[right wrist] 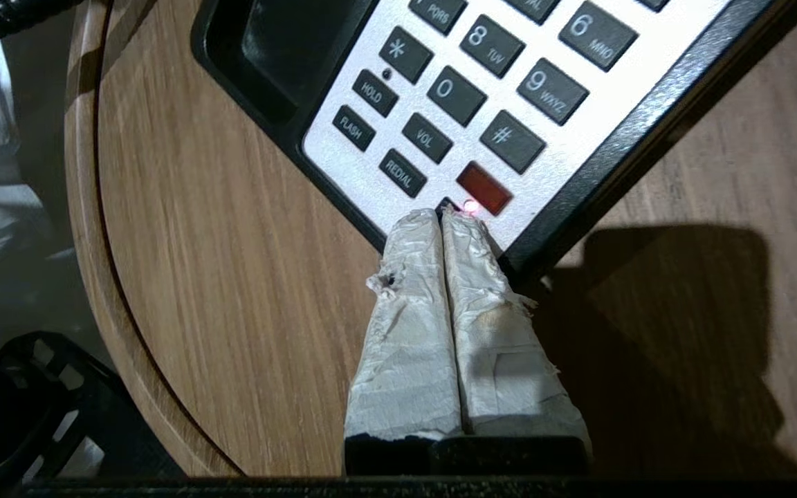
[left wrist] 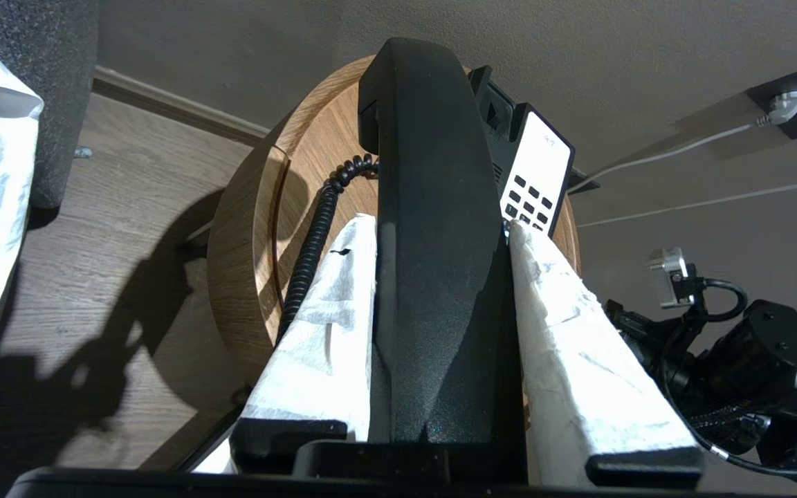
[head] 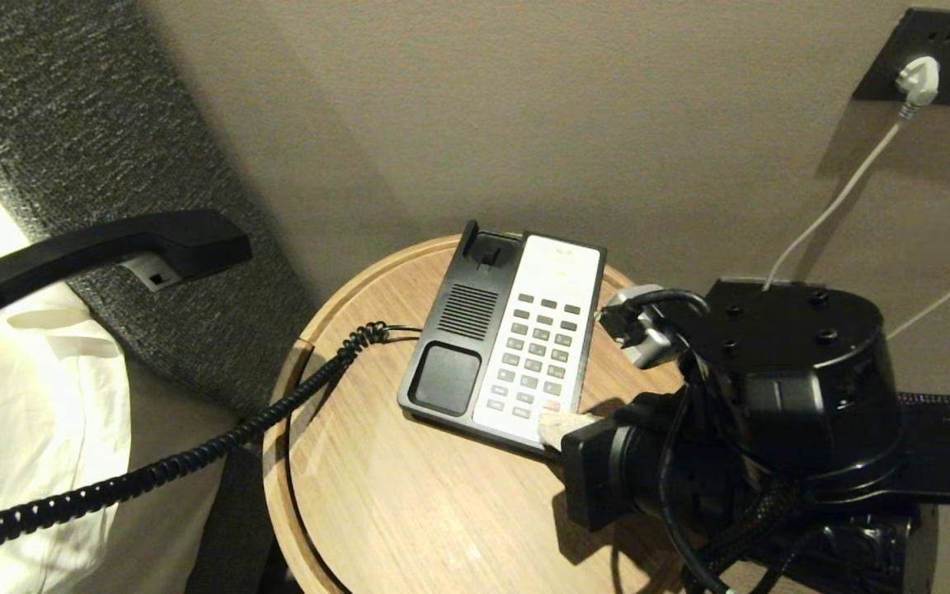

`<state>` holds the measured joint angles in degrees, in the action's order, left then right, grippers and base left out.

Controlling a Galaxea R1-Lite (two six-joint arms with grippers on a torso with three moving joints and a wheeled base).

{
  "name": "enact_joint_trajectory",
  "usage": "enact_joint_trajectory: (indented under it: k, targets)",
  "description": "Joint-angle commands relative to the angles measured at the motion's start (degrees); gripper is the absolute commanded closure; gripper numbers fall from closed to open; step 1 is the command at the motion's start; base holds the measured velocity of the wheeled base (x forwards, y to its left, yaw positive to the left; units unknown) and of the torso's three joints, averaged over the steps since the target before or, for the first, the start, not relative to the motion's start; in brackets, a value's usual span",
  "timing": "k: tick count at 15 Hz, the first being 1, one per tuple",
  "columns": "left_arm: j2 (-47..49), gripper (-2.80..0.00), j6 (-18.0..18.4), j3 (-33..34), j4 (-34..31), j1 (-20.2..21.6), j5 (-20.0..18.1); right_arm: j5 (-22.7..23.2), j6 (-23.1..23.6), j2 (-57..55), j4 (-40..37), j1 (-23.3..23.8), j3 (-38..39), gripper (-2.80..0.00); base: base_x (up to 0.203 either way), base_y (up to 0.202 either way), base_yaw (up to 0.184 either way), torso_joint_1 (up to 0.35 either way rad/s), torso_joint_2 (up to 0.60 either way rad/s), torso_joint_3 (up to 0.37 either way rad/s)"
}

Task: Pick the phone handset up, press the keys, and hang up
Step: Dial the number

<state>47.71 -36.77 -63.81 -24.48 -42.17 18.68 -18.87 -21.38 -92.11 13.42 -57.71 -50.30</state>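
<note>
Head view: right pincer (head: 562, 426), nearest the camera, is mostly hidden behind its own black wrist housing; only the white-wrapped tip shows, resting at the near corner of the phone base (head: 450, 330), just beside the reddish key. Keys (head: 537, 355) form a dark grey grid on the white faceplate; their lettering cannot be read here. Phone handset (head: 124, 247), matte black and curved, is held in the air well left of the round wooden counter (head: 376, 487), its near end cut off by the frame edge. Its coiled cord (head: 195, 454) runs to the base.

Left wrist view: left pincer (left wrist: 440, 242) stands partly open, both wrapped fingers (left wrist: 329, 325) clamped against the handset's sides. The handset hides most of the base.

Right wrist view: fingers pressed together, holding nothing, tips at the faceplate edge. Legible key labels: HOLD, FLASH, VOL, REDIAL, 8 TUV, 9 WXYZ, 0, *, #.
</note>
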Motion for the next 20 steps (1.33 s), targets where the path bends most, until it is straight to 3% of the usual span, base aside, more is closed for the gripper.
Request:
enact_joint_trajectory:
  k: [1, 16, 17, 20]
  targets:
    - [0.01, 0.0, -0.24, -0.09, -0.13, -0.02, 0.13, -0.11, -0.06, -0.32, 0.03, -0.03, 0.2, 0.0, 0.0, 0.0, 0.0, 0.0, 0.0, 0.0]
    - [2.16, 0.0, 0.24, -0.8, -0.24, -0.02, 0.13, -0.53, -0.33, 5.55, -0.52, 0.05, 0.31, 0.0, 0.0, 0.0, 0.0, 0.0, 0.0, 0.0]
    - [3.21, 0.0, 1.25, -1.09, -0.21, -0.09, 0.2, -0.55, -0.31, 6.5, -0.64, 0.36, 0.63, 0.0, 0.0, 0.0, 0.0, 0.0, 0.0, 0.0]
    - [7.65, 0.0, 9.87, -0.95, 3.32, -0.34, 0.3, -1.12, -0.2, 10.7, -0.75, 2.76, 3.45, 0.0, 0.0, 0.0, 0.0, 0.0, 0.0, 0.0]
